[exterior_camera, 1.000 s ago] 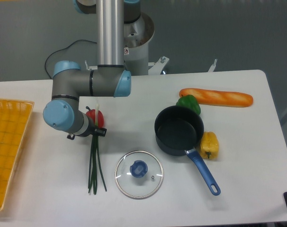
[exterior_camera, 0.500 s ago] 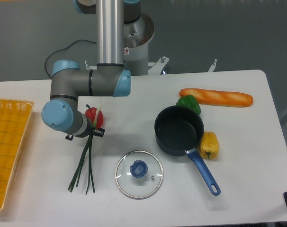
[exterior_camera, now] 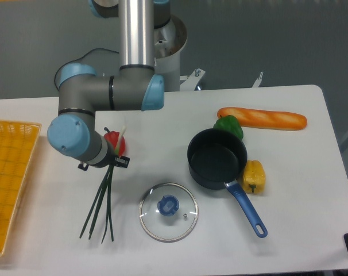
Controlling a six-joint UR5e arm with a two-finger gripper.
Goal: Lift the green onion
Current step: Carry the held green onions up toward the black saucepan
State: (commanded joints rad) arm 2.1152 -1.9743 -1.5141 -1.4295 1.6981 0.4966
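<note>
The gripper [exterior_camera: 113,161] is sitting just left of the red bell pepper [exterior_camera: 115,142], its jaws gripping the green onion [exterior_camera: 103,201] near the whitish end. The dark stalks are hanging diagonally, splaying left of the glass lid [exterior_camera: 169,211] above the surface [exterior_camera: 300,190].

I log: green onion [exterior_camera: 102,204] at lid's [exterior_camera: 169,211] nine o'clock; pan [exterior_camera: 217,158] at its one o'clock; basket [exterior_camera: 7,184] far nine.

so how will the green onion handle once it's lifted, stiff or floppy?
Likely floppy: the green onion is long thin stalks, held near the whitish end at the tool, so the splayed tips should droop. Probably light. Separate stalks might slip.
</note>
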